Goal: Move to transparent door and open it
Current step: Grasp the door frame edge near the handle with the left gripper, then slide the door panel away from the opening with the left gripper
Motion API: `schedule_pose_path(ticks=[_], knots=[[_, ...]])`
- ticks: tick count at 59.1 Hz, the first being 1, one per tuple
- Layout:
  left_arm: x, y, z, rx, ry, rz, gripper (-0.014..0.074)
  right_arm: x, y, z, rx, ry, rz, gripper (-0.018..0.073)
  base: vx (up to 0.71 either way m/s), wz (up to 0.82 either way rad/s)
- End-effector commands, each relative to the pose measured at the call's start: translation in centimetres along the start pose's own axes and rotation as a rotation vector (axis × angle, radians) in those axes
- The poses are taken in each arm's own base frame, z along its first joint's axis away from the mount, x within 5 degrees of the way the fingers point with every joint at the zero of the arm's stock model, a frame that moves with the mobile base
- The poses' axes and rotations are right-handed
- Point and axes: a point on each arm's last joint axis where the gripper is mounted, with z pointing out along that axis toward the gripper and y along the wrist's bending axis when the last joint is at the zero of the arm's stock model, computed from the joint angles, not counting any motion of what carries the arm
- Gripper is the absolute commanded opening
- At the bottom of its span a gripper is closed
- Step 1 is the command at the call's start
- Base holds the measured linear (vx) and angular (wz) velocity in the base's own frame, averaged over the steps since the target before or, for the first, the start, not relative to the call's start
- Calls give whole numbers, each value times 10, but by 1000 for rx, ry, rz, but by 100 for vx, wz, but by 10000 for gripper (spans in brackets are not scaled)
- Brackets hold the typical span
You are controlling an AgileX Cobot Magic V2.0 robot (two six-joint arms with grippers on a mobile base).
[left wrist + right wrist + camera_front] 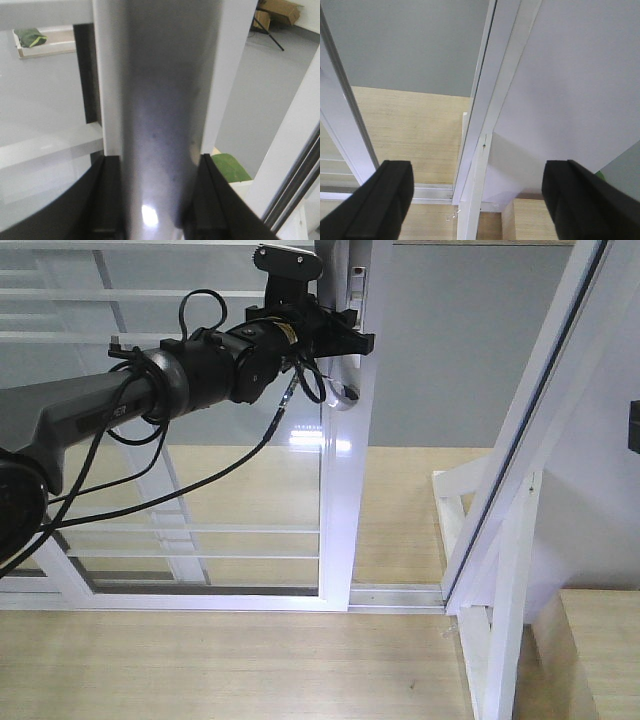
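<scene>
The transparent door (339, 510) is a white-framed glass panel with thin horizontal white bars (200, 529). Its curved grey-silver handle (343, 396) sits on the right stile. My left gripper (335, 332) reaches in from the left and is shut on that handle. In the left wrist view the handle (162, 125) fills the gap of the left gripper (159, 200), with both black fingers (107, 200) pressed against its sides. My right gripper (480, 200) is open with nothing between its wide-apart fingers (382, 200), and it faces a white frame post (477, 165).
A slanted white frame with a dark seal (520, 460) stands right of the door. A metal floor track (395, 595) runs between them over the wooden floor (220, 670). A light wooden block (600, 650) sits at the lower right. Beyond the door is grey floor.
</scene>
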Motion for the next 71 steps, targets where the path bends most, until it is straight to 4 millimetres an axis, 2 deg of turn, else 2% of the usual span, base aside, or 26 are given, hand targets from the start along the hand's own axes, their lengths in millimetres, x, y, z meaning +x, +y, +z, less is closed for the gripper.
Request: schedule_pose_path(ticks=[1,11,26,49,71], knots=[[-64,19,-31,-32,-177,-49,-6,-14,-3,-7,10,-101,-11,582,0,0],[-81,41,-43,-76,-207,-56,-6,-14,-3,-7,11,-101,-11,582,0,0],[-93,71,-58,-138,-193,-66,-6,-14,-3,-7,11,-99,-11,582,0,0],[-89,112,-69,-229,-88,-72,-6,-13,-3,-7,10,-91,-9,582,0,0],[-87,164,-88,-345,-35,-55,-5,-13,-1,-7,-12,-88,31,582,0,1]])
